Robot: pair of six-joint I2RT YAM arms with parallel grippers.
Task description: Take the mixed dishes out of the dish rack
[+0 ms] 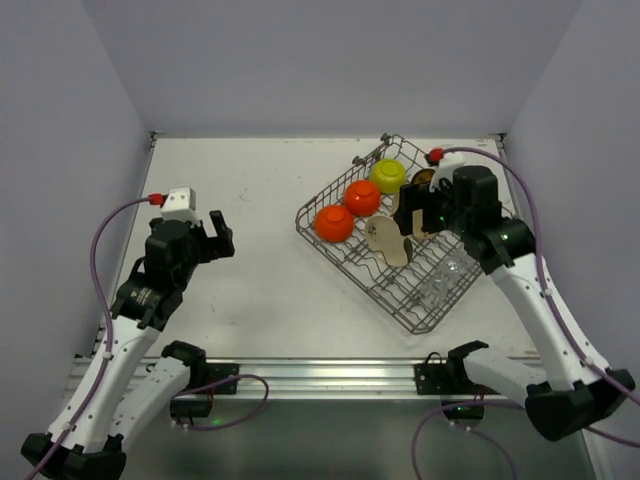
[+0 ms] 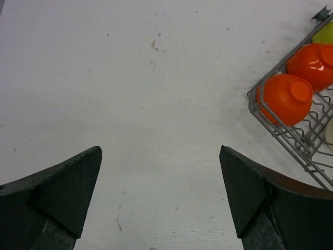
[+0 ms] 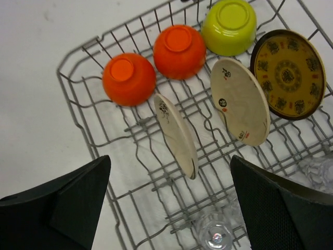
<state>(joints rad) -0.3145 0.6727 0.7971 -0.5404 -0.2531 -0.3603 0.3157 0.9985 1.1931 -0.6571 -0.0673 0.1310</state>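
**All dishes in the rack, both grippers empty**

Left gripper [image 1: 222, 238]: fingers spread wide, nothing between them, held over the bare table [image 1: 250, 190], well apart from the dish rack [image 1: 352, 272]. My left wrist camera gives mostly tabletop. Only one corner of the rack pokes in at the right edge, with an orange bowl [image 2: 285, 98], a second orange bowl [image 2: 312, 60] and a sliver of the yellow-green bowl [image 2: 327, 34].

Top view: the rack sits right of centre, turned diagonally. The three bowls stand in a row along one side, bottoms up.

The right wrist camera fills in what the top view hides. One beige plate [image 3: 176, 134] stands on edge in the wire dividers, and a second beige plate [image 3: 240, 101] leans just right of it. The patterned plate [image 3: 287, 73] is beside the green bowl, face showing. From above that plate is mostly behind the right gripper [image 1: 408, 218], which hovers over the rack with fingers wide, gripping nothing.

Glasses [image 1: 440, 280]: only a pale blur in the top view, at the rack's near-right end. The wrist camera shows one glass [image 3: 216, 235] at its bottom edge, and more clear glass, blurred, at the right edge.
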